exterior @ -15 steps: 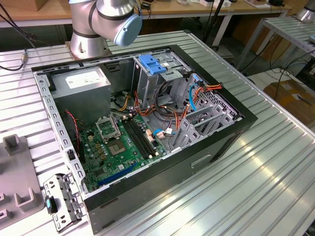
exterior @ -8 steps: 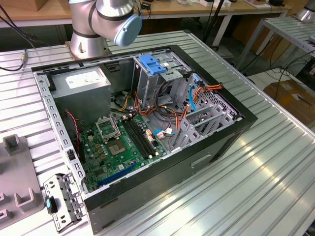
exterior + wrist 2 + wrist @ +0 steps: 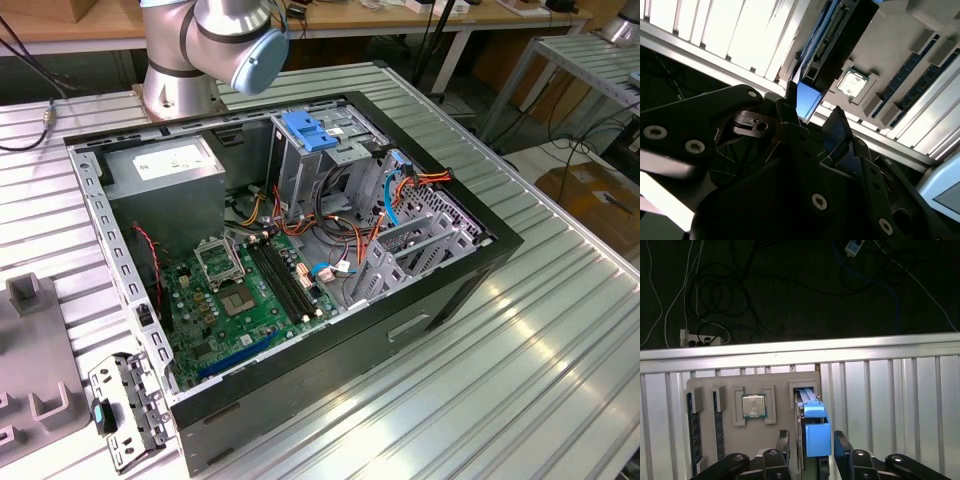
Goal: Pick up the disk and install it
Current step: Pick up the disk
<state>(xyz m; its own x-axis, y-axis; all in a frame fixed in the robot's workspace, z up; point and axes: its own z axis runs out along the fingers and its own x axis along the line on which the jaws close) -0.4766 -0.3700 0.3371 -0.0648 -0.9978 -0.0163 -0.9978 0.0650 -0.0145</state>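
Straddling the disk (image 3: 816, 439) standing in a grey tray (image 3: 780, 382), pincer (image 3: 811, 434) open on both sides

The disk (image 3: 816, 432), a dark flat drive framed in bright blue plastic, stands on edge in a slot of the grey holder tray (image 3: 780, 382). Its blue end tab sits between the parted fingers of the hand (image 3: 811, 442), untouched.

disk (image 3: 813, 421) upright in tray (image 3: 781, 381), tool (image 3: 811, 434) astride it
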